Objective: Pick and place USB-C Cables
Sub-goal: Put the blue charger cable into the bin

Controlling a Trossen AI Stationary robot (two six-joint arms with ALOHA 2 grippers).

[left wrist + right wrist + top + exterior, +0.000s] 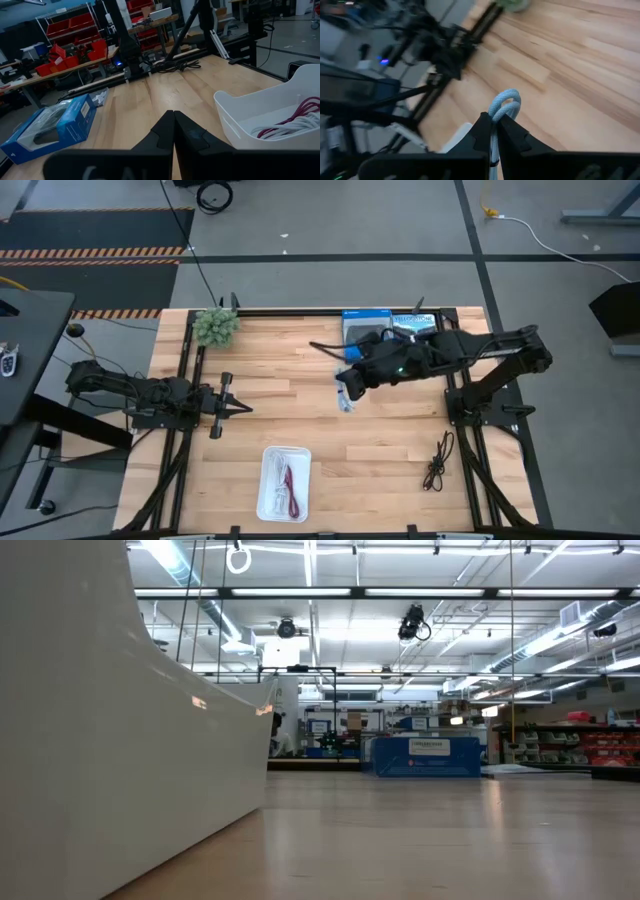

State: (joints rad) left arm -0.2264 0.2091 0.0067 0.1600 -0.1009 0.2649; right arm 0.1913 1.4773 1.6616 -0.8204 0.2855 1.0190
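My right gripper (pixel 345 392) is over the middle of the table, shut on the pale blue-grey cable (pixel 505 104). The white tray (pixel 285 483) sits by the near edge with the white cable (pixel 295 125) and the dark red cable (pixel 292 485) lying inside it. The black cable (pixel 437 462) lies bunched on the wood at the near right. My left gripper (pixel 240 408) waits shut at the table's left, its fingers (pixel 173 127) pointing across the wood past the tray (pixel 265 112). The low view shows the tray wall (pixel 110 740) and no gripper. My right gripper pinches the pale blue-grey cable between its two fingers (pixel 482 131). A doubled bend of it (pixel 506 100) sticks out past the fingertips. The rest of the cable is hidden behind the fingers. In the high view a short pale piece (pixel 343 403) shows under the gripper, above the wood.
Two blue-and-black product boxes (pixel 390 327) lie at the far edge beside my right arm. One box (pixel 55 125) also shows in the left wrist view. The green fuzzy plant (pixel 215 327) stands at the far left corner. Bare wood lies between the grippers and the tray.
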